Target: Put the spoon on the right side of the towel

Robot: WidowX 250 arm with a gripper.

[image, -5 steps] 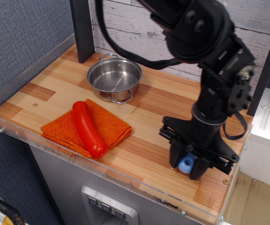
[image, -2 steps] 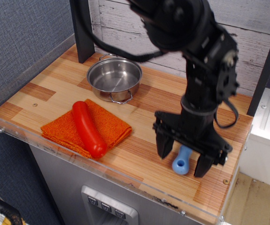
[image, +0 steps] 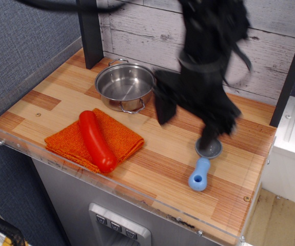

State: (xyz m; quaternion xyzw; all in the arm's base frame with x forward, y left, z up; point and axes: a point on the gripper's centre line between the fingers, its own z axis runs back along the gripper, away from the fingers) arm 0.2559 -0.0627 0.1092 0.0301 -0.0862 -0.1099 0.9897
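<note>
While the arm shows as a dark motion-blurred mass above the counter, the gripper [image: 196, 115] hangs clear of the surface w/ its two fingers spread apart and nothing between them; one finger [image: 163, 105] sits toward the pot side, the other toward the right, approx. over the spoon bowl.

Spoon [image: 202, 165]: lies flat on the wooden counter [image: 50, 92], right-front area. Light-blue handle points toward the front edge, hole end nearest the edge; round grey bowl points toward the back wall. Blur hides the far rim of the bowl, so contact btwn gripper and bowl cannot be confirmed.

Towel [image: 121, 137]: folded orange cloth, flat, left-front area of the counter, one corner near the front edge. Spoon is to the right of it, well apart, w/ bare wood btwn them.

Red sausage-shaped object [image: 95, 140]: rests on the towel, running diagonally from rear to front; its front end overhangs the towel edge.

Steel pot [image: 125, 85]: upright, behind the towel, near the back wall, two loop handles visible. Pot interior appears bare. A dark vertical post [image: 90, 31] stands at the rear left.
</note>
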